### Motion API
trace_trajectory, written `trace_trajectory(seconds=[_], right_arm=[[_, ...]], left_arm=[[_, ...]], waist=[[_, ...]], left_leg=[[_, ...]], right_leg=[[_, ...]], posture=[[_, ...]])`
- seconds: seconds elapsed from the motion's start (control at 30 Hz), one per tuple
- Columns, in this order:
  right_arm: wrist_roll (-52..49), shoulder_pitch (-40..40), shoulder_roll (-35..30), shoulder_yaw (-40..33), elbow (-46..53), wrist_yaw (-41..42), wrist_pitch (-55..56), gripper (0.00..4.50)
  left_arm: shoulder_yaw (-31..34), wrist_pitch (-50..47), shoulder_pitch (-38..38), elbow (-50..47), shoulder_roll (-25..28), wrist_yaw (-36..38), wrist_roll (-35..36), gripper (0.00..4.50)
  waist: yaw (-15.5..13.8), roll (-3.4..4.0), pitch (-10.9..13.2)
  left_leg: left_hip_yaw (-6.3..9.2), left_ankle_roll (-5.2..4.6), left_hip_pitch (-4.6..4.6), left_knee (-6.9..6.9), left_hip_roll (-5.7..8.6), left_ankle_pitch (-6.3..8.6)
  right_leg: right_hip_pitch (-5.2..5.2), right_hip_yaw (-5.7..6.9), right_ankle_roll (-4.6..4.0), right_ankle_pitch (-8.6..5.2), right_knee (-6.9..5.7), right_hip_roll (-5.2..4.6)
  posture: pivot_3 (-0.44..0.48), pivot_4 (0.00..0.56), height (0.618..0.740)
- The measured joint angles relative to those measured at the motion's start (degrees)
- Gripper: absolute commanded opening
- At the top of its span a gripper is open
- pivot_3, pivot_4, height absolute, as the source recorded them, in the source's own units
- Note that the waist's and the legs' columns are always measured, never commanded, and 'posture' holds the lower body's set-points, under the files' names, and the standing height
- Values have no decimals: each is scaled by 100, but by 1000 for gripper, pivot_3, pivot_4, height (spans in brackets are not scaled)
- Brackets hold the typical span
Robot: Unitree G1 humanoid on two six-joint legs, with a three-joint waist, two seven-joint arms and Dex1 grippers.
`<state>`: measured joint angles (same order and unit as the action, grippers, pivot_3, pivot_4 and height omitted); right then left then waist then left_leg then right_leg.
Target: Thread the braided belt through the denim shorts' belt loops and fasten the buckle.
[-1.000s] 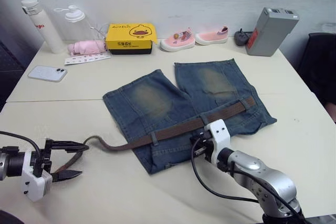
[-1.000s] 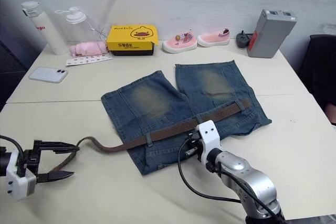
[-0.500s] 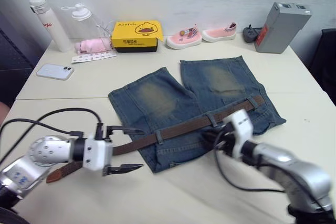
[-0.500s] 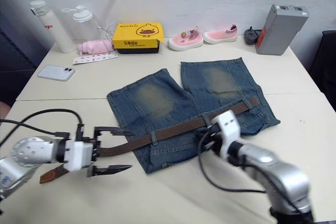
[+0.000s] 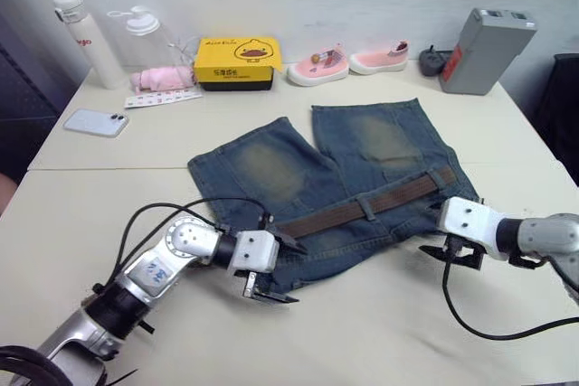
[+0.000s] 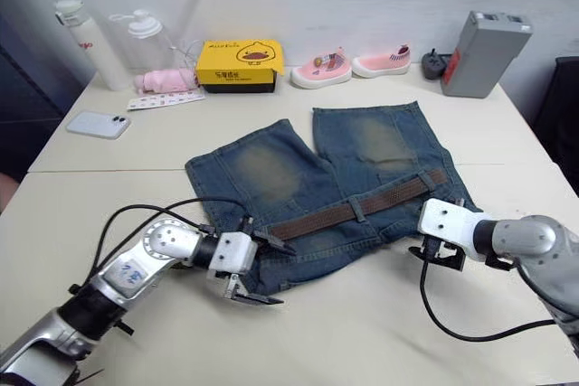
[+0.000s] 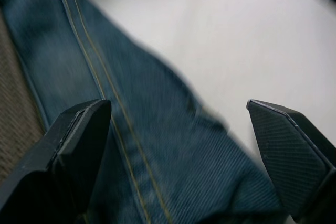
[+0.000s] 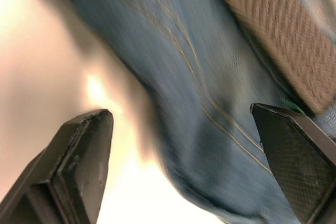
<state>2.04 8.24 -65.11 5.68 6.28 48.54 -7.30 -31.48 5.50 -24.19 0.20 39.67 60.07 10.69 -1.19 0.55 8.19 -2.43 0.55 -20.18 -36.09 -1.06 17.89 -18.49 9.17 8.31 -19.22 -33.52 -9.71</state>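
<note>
The denim shorts (image 5: 335,178) lie flat mid-table, waistband toward the robot, the braided belt (image 5: 362,208) lying along it under 2 visible loops, ready for fastening; the left gripper (image 5: 276,270), jaws apart and empty, straddles the waistband's left corner; the right gripper (image 5: 450,254), jaws apart, sits at the right corner; bare table (image 5: 362,332) in front leaves room.

Faded denim shorts (image 5: 335,178) lie flat on the table; the braided belt (image 5: 362,207) crosses the waistband.
</note>
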Motion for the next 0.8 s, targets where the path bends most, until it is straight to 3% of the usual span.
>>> trace_trajectory(seconds=[0.1,0.2,0.3,0.37,0.43,0.5,0.63,0.8], right_arm=[[536,364,207,214,-307,-183,183,4500],[721,458,410,285,-399,-220,63,3569],[688,405,540,248,-305,-154,-157,2624],[534,287,748,144,-47,-52,-565,1821],[357,196,920,117,220,38,-834,682],[213,151,1115,120,493,96,-1033,21],[25,138,1472,207,1145,169,-1616,21],[19,152,1695,452,1634,150,-2102,21]], left_arm=[[25,333,7,93,-115,-55,-367,3759],[133,679,26,249,-106,-98,-607,2339],[241,911,65,364,-3,-169,-737,1492],[564,1304,57,754,313,-281,-805,1366],[916,1635,-20,1268,663,-289,-806,1366],[1121,1957,-72,1718,923,-266,-816,1366],[1432,2484,-202,2530,1146,-159,-866,1366],[1614,2801,-237,2880,1210,-124,-990,1366]], waist=[[-5,-18,-13],[-12,-43,-34],[-7,-49,-41],[12,-35,-47],[63,-16,-48],[119,5,-46],[137,31,-44],[122,27,-44]], left_leg=[[1,1,2,-9,-6,0],[8,4,6,-10,-10,-1],[13,4,5,-10,-12,-1],[17,11,6,-7,-36,1],[16,20,6,-3,-53,1],[14,22,10,2,-56,0],[11,23,11,1,-57,-1],[9,22,8,1,-52,1]], right_leg=[[9,4,-7,4,-4,1],[12,6,-29,19,-1,1],[12,4,-37,24,1,1],[8,3,-38,23,2,21],[3,7,-50,17,-6,37],[-6,9,-56,14,-12,39],[-26,9,-58,13,-28,38],[-32,9,-58,13,-31,34]], posture=[[0,150,683],[0,150,683],[0,150,683],[0,150,683],[0,150,683],[0,150,683],[0,150,683],[0,150,683]])
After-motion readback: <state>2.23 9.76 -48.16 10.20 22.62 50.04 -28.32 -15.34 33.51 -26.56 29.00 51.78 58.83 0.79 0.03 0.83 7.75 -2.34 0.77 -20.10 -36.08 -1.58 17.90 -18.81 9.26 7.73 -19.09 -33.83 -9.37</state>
